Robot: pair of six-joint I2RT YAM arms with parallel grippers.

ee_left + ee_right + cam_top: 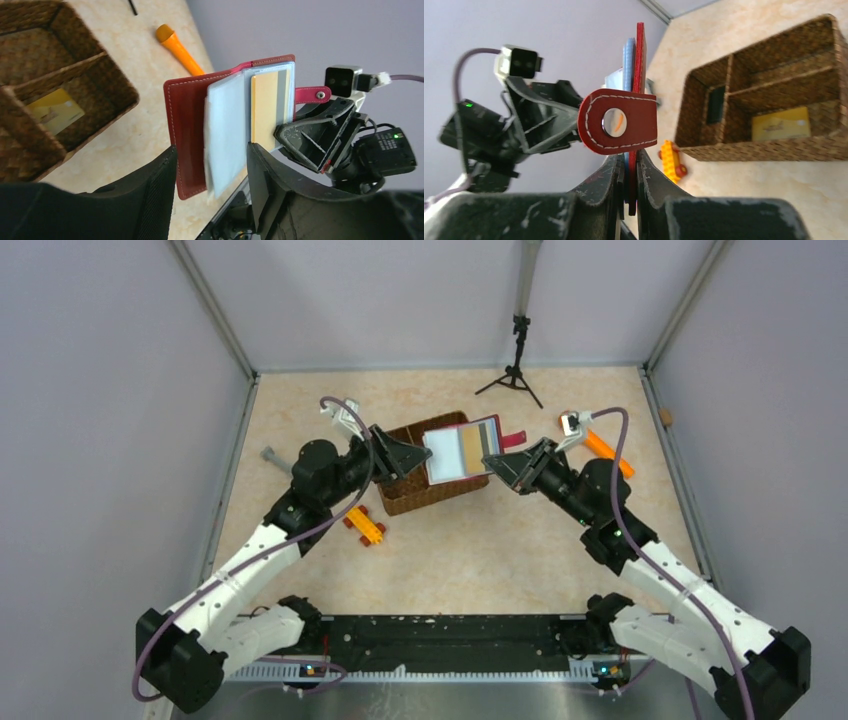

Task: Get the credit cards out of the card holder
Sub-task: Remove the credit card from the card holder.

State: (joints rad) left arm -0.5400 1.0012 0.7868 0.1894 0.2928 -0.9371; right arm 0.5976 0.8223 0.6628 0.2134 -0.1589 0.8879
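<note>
The dark red card holder (436,456) hangs open in the air above the wicker basket (425,498). Its pale blue pocket (225,130) and a tan-gold card (267,107) face up, with a dark grey card strip (488,440) beside them. My right gripper (498,466) is shut on the holder's edge just below the strap tab (619,122); in the right wrist view the gripper (628,162) pinches the red cover. My left gripper (408,455) is open. In the left wrist view the gripper (211,150) straddles the holder's red cover (185,130) and pale blue sleeve without closing on them.
The basket (100,65) holds a yellow card (52,112), also seen in the right wrist view (781,124). An orange-yellow toy car (365,525) lies left of the basket. An orange tool (600,445), a black tripod (515,365) and a grey object (272,455) stand around.
</note>
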